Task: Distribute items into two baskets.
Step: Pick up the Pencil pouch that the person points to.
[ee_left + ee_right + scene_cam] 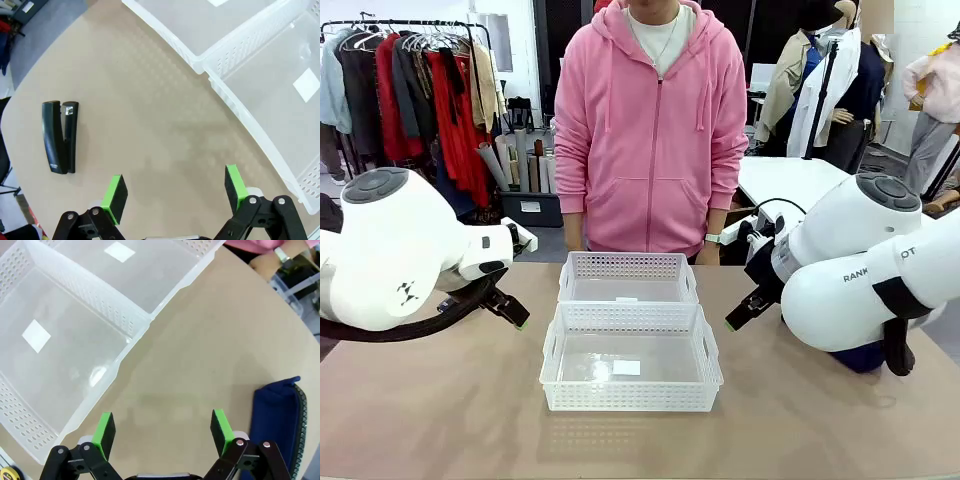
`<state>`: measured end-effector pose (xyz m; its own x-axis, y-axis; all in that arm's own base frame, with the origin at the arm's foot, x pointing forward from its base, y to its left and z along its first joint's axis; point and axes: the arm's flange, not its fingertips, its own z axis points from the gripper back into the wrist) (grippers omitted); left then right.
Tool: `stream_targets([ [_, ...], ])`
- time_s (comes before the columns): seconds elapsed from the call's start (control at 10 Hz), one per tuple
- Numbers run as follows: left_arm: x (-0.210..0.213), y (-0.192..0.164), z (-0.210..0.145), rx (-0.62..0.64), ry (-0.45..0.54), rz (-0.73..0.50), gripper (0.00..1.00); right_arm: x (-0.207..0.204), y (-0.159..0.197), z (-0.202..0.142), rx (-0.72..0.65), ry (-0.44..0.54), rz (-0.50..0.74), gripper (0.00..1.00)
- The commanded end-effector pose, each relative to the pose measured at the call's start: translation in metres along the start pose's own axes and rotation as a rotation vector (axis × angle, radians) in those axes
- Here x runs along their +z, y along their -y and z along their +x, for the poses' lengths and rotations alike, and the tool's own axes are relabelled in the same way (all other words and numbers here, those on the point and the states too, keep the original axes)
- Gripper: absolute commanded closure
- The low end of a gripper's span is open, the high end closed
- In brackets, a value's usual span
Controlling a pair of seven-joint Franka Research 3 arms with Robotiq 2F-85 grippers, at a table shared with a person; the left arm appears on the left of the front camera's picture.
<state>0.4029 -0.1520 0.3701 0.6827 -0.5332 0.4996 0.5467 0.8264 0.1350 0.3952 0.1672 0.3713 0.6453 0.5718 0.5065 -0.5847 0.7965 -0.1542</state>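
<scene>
Two white lattice baskets stand one behind the other at the table's middle, the near basket and the far basket, both with nothing in them. A black stapler lies flat on the table, up and to the left of my left gripper, which hangs open above bare table beside a basket rim. My right gripper is open too, over the table between a basket rim and the navy zippered pouch. From the front, the left gripper and right gripper flank the baskets.
A person in a pink hoodie stands at the far edge behind the baskets. Part of the pouch shows under my right arm. Bare tabletop lies in front of and beside the baskets.
</scene>
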Motion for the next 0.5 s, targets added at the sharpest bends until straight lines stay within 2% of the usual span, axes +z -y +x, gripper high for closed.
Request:
stream_targets([
  [0.0, 0.0001, 0.0000, 0.0001, 0.000, 0.000, 0.000, 0.00, 0.0000, 0.0000, 0.0000, 0.000, 0.000, 0.000, 0.00],
  [0.4, 0.0001, 0.0000, 0.0001, 0.000, 0.000, 0.000, 0.00, 0.0000, 0.0000, 0.0000, 0.000, 0.000, 0.000, 0.00],
])
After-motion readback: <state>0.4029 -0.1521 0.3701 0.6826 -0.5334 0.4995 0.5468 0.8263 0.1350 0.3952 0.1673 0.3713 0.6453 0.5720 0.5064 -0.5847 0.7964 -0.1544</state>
